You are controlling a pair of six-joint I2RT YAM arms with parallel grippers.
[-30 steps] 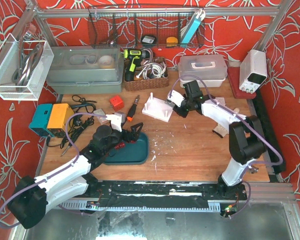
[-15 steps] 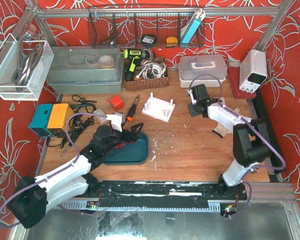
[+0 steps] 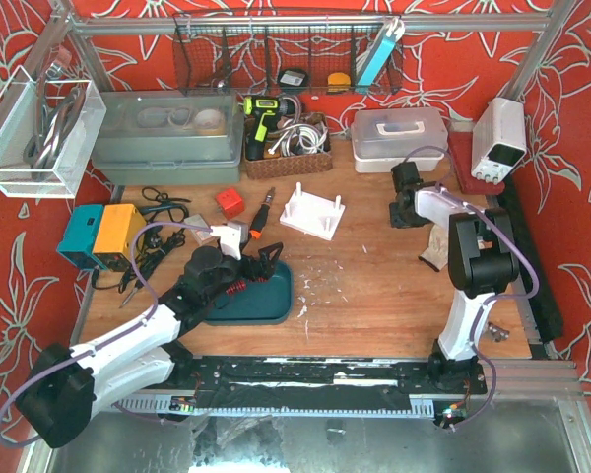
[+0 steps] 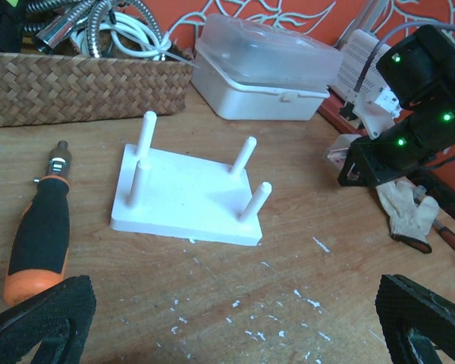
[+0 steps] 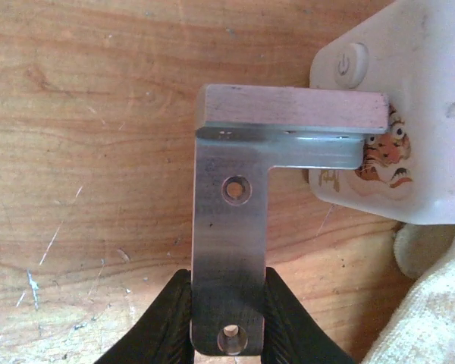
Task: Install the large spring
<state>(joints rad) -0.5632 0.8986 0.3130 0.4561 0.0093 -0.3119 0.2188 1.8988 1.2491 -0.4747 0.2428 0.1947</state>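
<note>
The white peg base (image 3: pixel 313 214) with four upright pegs lies on the wood table; it also shows in the left wrist view (image 4: pixel 186 193). My left gripper (image 3: pixel 265 259) hovers over the teal tray (image 3: pixel 271 301), wide open and empty (image 4: pixel 231 334), facing the base from a distance. A small reddish coil (image 3: pixel 238 286) lies at the tray's left edge; I cannot tell whether it is the large spring. My right gripper (image 3: pixel 406 200) is right of the base, near the white lidded box. It is shut (image 5: pixel 227 318) on a grey L-shaped metal bracket (image 5: pixel 235 227).
An orange-black screwdriver (image 4: pixel 42 227) lies left of the base. A wicker basket (image 4: pixel 76 87) and a white lidded box (image 4: pixel 265 68) stand behind it. A work glove (image 4: pixel 406 212) and a white device with a tiger sticker (image 5: pixel 409 91) lie at the right.
My right gripper has moved away from the peg base to the right, toward the white lidded box. The left arm has not moved.
</note>
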